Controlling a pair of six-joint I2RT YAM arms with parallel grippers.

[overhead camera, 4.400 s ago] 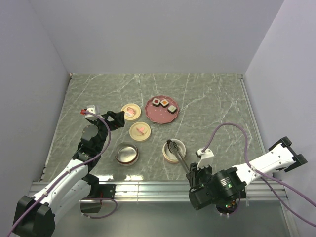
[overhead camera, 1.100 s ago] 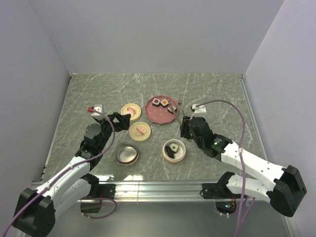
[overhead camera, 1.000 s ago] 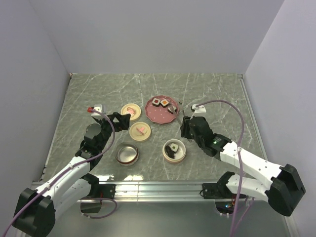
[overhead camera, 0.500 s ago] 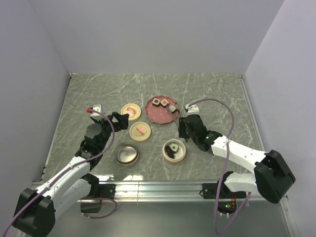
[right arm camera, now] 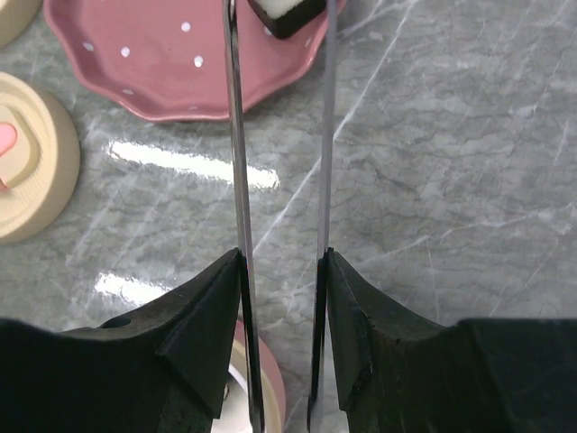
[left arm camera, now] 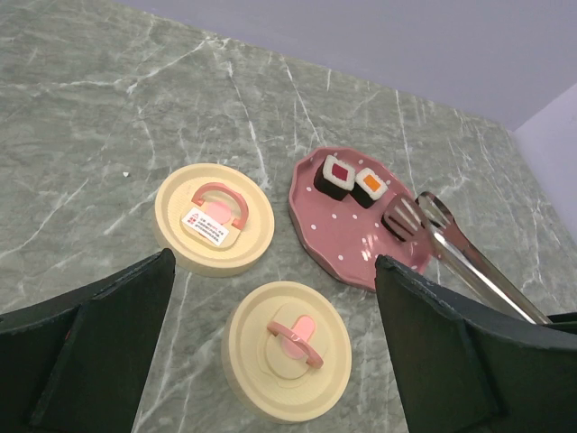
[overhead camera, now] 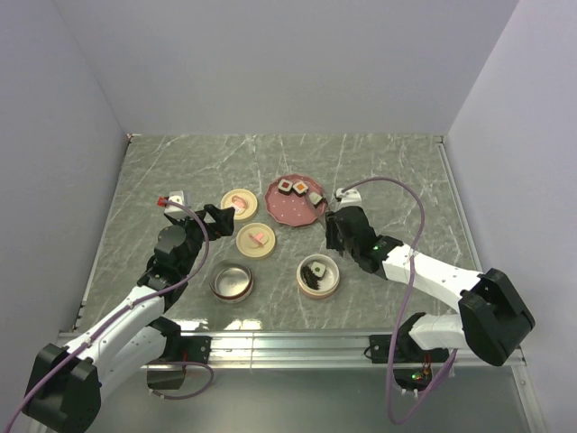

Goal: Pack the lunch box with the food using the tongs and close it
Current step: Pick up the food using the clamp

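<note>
A pink plate (overhead camera: 287, 209) holds three pieces of food: a red-topped one (overhead camera: 285, 187), an orange-topped one (overhead camera: 300, 188) and a white-topped one (overhead camera: 315, 198). My right gripper (overhead camera: 332, 222) is part open around the tongs (right arm camera: 236, 135), pressing both slim arms. The tong tips straddle the white-topped piece (right arm camera: 287, 11) at the plate's right edge. The cream round lunch box (overhead camera: 318, 294) sits in front of the plate with dark pieces of food (overhead camera: 316, 270) inside. My left gripper (left arm camera: 273, 271) hangs open above the table, just left of two cream lids (left arm camera: 215, 216) (left arm camera: 287, 350).
A round metal tin (overhead camera: 232, 280) stands left of the lunch box. The two cream lids (overhead camera: 239, 202) (overhead camera: 256, 240) lie left of the plate. Grey walls close in the table on three sides. A metal rail runs along the near edge.
My right gripper has carried the tongs from over the lunch box to the plate, edging left over the last second until the tips reached the white-topped piece. The left arm has barely moved.
</note>
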